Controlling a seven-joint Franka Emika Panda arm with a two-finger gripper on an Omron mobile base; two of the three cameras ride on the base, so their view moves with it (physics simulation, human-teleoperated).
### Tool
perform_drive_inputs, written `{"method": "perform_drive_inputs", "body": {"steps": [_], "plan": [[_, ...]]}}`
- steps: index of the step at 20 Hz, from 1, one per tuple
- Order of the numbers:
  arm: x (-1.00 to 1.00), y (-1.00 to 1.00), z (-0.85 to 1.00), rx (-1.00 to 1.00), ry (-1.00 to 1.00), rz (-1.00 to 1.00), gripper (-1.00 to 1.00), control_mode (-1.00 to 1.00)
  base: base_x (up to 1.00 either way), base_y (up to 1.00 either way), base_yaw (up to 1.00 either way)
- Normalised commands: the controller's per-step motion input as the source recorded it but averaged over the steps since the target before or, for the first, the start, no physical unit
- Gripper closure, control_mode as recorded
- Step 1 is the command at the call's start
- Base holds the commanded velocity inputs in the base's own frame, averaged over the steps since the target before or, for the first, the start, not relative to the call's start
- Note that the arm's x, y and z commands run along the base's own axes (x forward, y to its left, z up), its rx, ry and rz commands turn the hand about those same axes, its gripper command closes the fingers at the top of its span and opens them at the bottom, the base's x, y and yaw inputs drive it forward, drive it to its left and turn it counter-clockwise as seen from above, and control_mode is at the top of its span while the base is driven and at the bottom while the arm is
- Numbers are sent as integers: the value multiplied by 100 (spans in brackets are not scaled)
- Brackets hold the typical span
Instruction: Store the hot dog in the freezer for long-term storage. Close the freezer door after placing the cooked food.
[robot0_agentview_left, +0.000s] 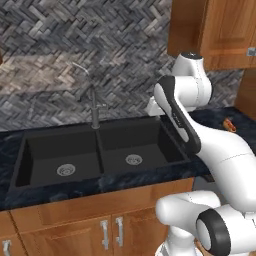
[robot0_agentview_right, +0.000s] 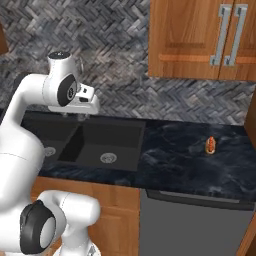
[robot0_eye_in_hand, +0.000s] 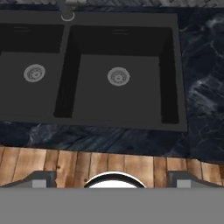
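Note:
The hot dog (robot0_agentview_right: 211, 144), an orange-red sausage in a tan bun, lies on the dark marble counter (robot0_agentview_right: 180, 160) well to the right of the sink; it also shows at the right edge (robot0_agentview_left: 229, 124). My gripper (robot0_agentview_right: 83, 113) hangs above the sink's right basin, pointing down, far left of the hot dog. In the hand view my gripper (robot0_eye_in_hand: 113, 179) is open, its fingertips (robot0_eye_in_hand: 41, 178) set wide apart with nothing between them. The freezer and the freezer door are out of view.
A black double-basin sink (robot0_agentview_left: 100, 155) with a tall faucet (robot0_agentview_left: 94, 107) fills the counter's left part. Wooden wall cabinets (robot0_agentview_right: 200, 35) hang above the counter. Wooden base cabinets (robot0_agentview_left: 100, 225) and a grey appliance front (robot0_agentview_right: 190, 225) sit below.

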Motion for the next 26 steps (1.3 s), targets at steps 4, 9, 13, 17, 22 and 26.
{"method": "perform_drive_inputs", "body": {"steps": [4, 9, 13, 17, 22, 26], "plan": [[0, 0, 0, 0, 0, 0, -100, 100, 0, -76, 0], [0, 0, 0, 0, 0, 0, -100, 100, 0, -76, 0], [0, 0, 0, 0, 0, 0, -100, 100, 0, -75, 0], [0, 0, 0, 0, 0, 0, -100, 100, 0, -69, -1], [0, 0, 0, 0, 0, 0, -100, 100, 0, -56, -2], [0, 0, 0, 0, 0, 0, -100, 100, 0, -31, -3]]}}
